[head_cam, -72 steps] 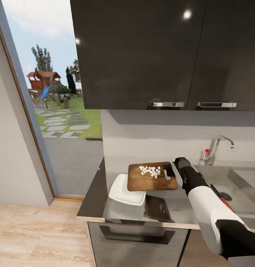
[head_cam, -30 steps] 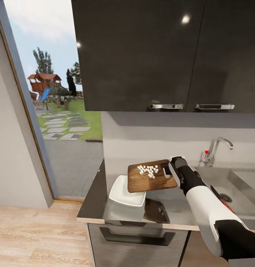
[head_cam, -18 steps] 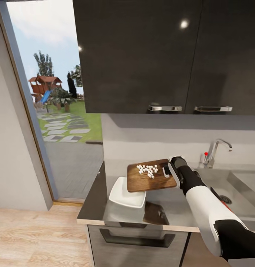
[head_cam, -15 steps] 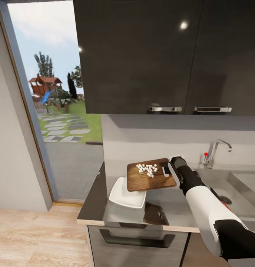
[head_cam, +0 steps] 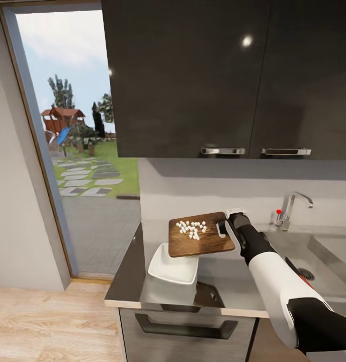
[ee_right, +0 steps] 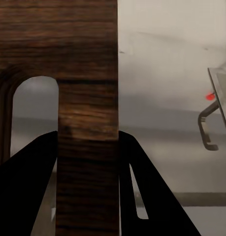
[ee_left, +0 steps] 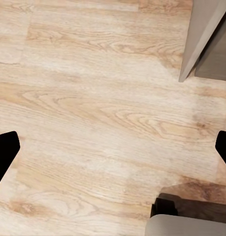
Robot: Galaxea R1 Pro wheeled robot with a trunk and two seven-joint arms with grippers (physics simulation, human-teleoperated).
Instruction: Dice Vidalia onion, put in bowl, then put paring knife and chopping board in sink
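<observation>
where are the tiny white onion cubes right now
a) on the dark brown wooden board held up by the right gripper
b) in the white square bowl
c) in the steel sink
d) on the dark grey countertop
a) the tiny white onion cubes lie on the dark brown wooden chopping board, which the right gripper holds by its handle end above the white square bowl.
</observation>
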